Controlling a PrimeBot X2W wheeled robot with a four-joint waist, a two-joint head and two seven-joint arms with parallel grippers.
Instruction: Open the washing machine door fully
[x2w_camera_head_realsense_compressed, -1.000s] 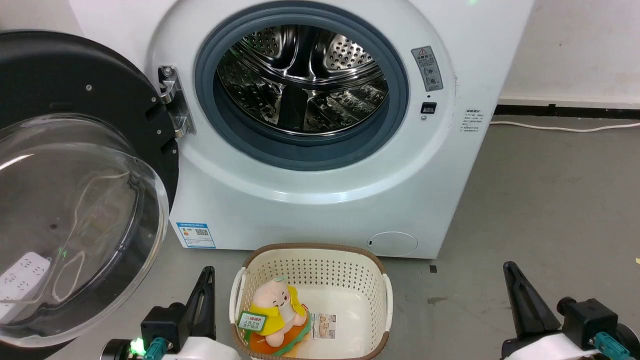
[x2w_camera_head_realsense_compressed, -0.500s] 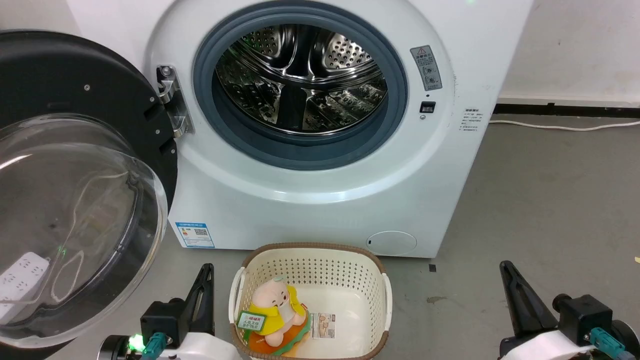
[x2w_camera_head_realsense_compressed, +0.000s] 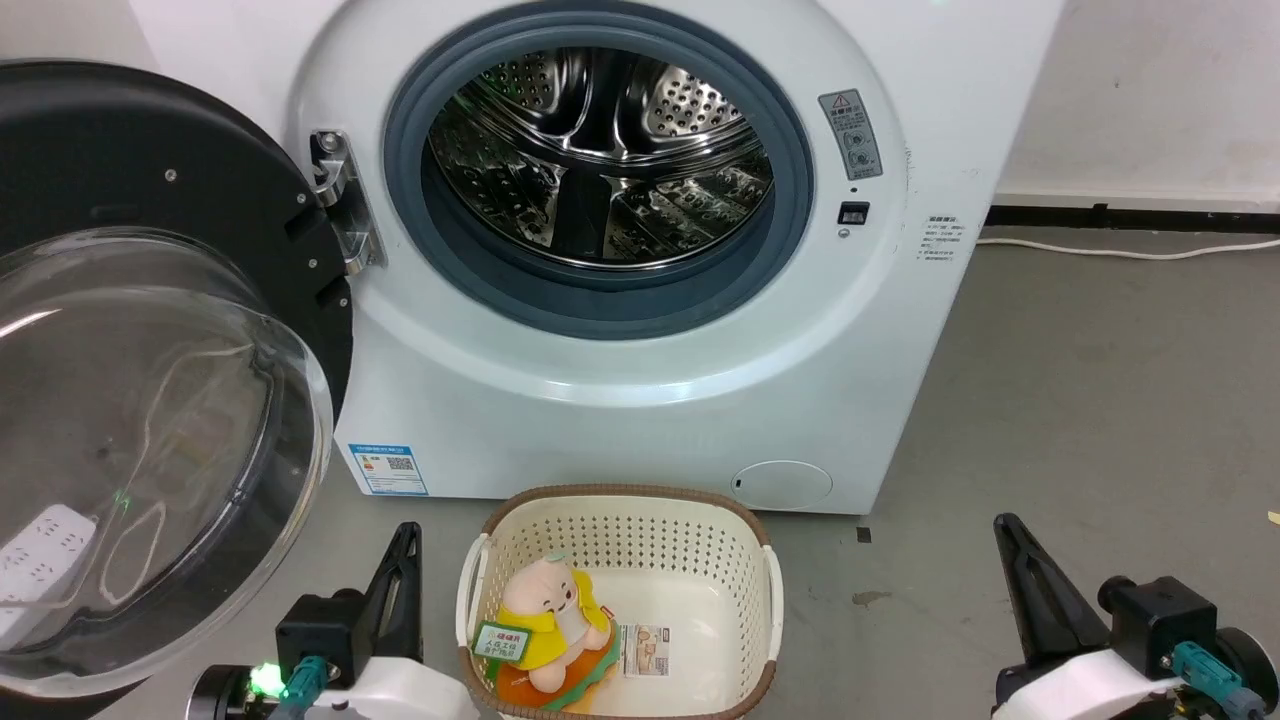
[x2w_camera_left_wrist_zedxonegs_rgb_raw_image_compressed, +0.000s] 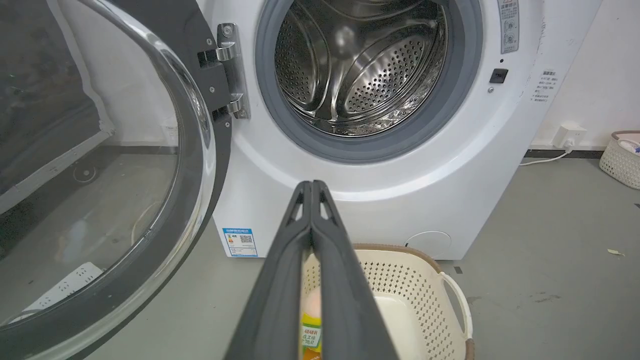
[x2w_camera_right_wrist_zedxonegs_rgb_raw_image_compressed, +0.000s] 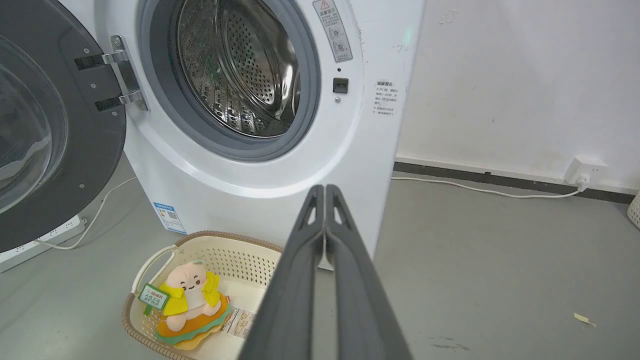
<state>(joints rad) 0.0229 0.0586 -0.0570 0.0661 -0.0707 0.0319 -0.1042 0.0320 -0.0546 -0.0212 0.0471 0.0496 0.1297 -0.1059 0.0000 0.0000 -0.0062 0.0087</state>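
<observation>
Black-rimmed washing machine door (x2w_camera_head_realsense_compressed: 150, 170) is staying swung wide open at the left.
Both the left pincer (x2w_camera_head_realsense_compressed: 405, 548) and right pincer (x2w_camera_head_realsense_compressed: 1005, 540) are idling low and near, pressed shut, empty; opening seems finished.

Drum (x2w_camera_head_realsense_compressed: 600, 160) mouth's wide open, door (x2w_camera_head_realsense_compressed: 120, 150) hangs out to the left. Basket (x2w_camera_head_realsense_compressed: 620, 493) sits right below the opening; bare floor (x2w_camera_head_realsense_compressed: 1100, 400) on the right.

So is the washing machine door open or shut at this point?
Open. The washing machine door is swung wide to the left on its hinge, leaving the steel drum exposed.
</observation>
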